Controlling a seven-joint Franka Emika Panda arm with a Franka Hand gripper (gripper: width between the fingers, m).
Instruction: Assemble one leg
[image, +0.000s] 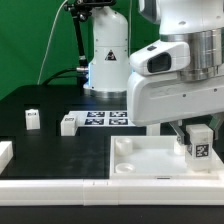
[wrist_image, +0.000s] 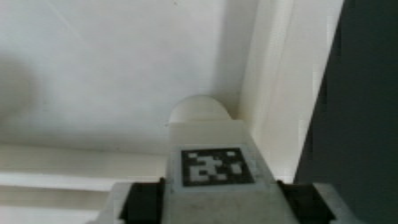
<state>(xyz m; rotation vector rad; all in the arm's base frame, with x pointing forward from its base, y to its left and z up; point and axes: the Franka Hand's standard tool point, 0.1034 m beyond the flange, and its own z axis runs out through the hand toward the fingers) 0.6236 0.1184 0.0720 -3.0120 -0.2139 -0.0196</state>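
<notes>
White plastic, with a black-and-white square tag on its face, the leg (image: 198, 146) stands upright between the two fingers of the gripper (image: 196, 133), whose jaws are closed on its sides. In the exterior view it hangs over the near corner, on that view's right, of the large white square panel (image: 140, 165). Whether its lower end touches the panel cannot be told.

The wrist view shows the same leg (wrist_image: 208, 135) between the grey fingers (wrist_image: 137, 203) of the gripper (wrist_image: 217, 197). Its rounded far end points at the panel (wrist_image: 107, 90), just beside the panel's raised edge, and the black table (wrist_image: 365, 100) lies beyond that edge.

Well apart, toward the exterior view's left, a small white block (image: 32, 119) and a second block (image: 68, 124) stand on the table (image: 45, 140). The second block is just beside the marker board (image: 105, 118).
</notes>
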